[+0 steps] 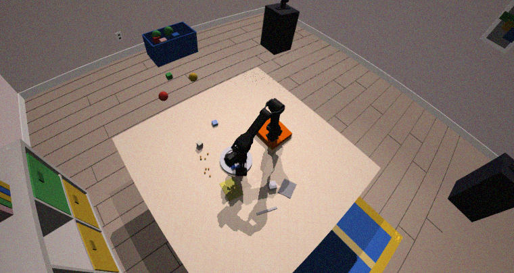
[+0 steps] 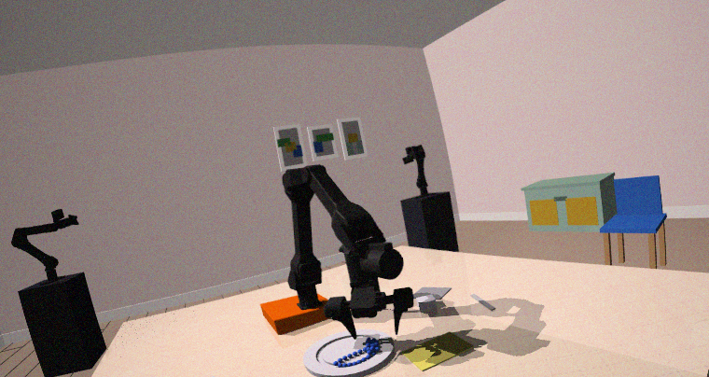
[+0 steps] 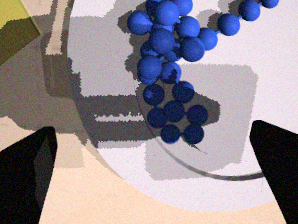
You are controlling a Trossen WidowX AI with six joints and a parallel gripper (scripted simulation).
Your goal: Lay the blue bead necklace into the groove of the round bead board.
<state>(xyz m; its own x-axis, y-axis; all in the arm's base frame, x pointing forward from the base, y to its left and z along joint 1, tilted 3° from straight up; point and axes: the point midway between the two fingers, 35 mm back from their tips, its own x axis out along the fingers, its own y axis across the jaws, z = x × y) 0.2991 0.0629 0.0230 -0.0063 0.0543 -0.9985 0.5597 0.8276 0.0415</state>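
The round white bead board (image 1: 222, 163) (image 2: 313, 360) (image 3: 175, 196) lies on the mat, with a thin circular groove near its rim. The blue bead necklace (image 2: 370, 347) (image 3: 162, 41) lies on it in a narrow loop, its beads bunched and partly piled at one end. In the wrist view several bunched beads lie at or just inside the groove line, and one strand leads off to the upper right across the board. My gripper (image 2: 375, 334) (image 3: 157, 133) is open and empty above the bunched end, its fingers wide on either side. The arm hides much of the board in the top view.
A yellow-green square (image 1: 228, 187) (image 2: 437, 350) lies beside the board. A white block (image 1: 272, 184), a grey square (image 1: 287, 188) and a grey bar (image 1: 266, 211) lie near it. Small orange beads, a grey cube (image 1: 199, 145) and a blue cube (image 1: 214, 123) are on the other side.
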